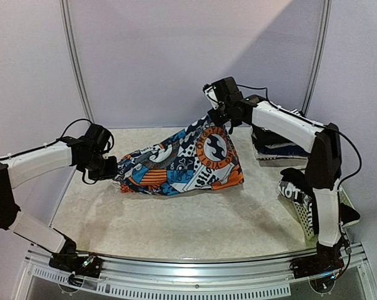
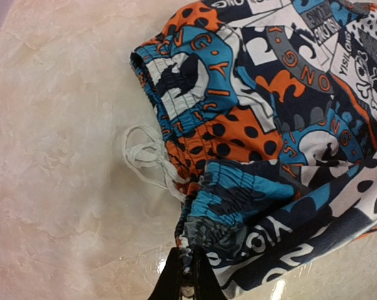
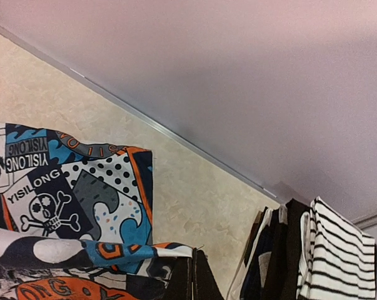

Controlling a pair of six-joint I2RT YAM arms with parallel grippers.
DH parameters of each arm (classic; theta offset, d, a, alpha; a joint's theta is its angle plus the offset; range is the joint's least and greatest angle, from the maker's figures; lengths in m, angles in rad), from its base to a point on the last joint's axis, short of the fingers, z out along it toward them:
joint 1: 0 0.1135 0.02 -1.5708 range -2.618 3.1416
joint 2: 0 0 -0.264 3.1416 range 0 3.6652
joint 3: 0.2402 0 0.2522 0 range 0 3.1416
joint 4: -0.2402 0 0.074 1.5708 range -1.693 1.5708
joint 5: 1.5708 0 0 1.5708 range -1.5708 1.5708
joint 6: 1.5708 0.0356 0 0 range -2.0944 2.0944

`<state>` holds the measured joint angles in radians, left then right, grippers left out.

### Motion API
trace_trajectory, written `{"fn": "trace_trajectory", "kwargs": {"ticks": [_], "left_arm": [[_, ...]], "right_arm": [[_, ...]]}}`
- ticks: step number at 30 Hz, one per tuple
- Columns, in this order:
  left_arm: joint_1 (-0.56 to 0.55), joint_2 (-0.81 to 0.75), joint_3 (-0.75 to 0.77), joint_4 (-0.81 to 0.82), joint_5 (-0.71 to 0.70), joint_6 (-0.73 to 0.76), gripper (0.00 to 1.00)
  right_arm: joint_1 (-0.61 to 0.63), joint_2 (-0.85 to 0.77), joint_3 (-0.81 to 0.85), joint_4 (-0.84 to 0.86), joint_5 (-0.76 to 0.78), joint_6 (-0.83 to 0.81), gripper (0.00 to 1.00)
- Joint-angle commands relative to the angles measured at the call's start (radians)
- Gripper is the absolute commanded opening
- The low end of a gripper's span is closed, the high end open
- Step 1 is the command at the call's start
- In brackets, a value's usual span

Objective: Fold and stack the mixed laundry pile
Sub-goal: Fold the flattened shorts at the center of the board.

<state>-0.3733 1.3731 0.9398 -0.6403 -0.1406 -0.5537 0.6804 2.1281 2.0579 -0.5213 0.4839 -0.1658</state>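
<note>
- Orange, blue, white and black graphic-print cloth shorts (image 1: 182, 159): one, stretched between both grippers, lower edge sagging onto the beige desk (image 1: 175, 219).
- Left gripper (image 1: 110, 167): pinched tight on the waistband, low, at the left end.
- Right gripper (image 1: 218, 115): pinched tight on the opposite end, raised, so the long axis climbs left to right.
- One folded stack (image 1: 272, 150), including a white black-striped garment (image 3: 341, 250), lies nearer the right arm.

From above and behind, the top camera took in the whole beige marbled table (image 1: 175, 219). Both wrist cameras sat close, left facing down, right toward the pale back wall (image 3: 238, 75); all shared the orange-blue-black printed cloth garment (image 1: 182, 159).
</note>
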Motion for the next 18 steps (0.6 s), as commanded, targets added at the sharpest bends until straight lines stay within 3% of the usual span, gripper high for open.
{"fn": "trace_trajectory", "kwargs": {"ticks": [1,12,18], "left_arm": [[0.061,0.076,0.060,-0.064,-0.005,0.053,0.00],[0.192,0.342,0.243,-0.043,0.034,0.071,0.00],[0.243,0.473,0.365,-0.018,0.083,0.053,0.00]], "right_arm": [[-0.021,0.145,0.117,0.098,0.004,-0.138,0.00],[-0.038,0.449,0.349,0.440,0.101,-0.292,0.00],[-0.081,0.553,0.420,0.537,-0.006,-0.287,0.00]]}}
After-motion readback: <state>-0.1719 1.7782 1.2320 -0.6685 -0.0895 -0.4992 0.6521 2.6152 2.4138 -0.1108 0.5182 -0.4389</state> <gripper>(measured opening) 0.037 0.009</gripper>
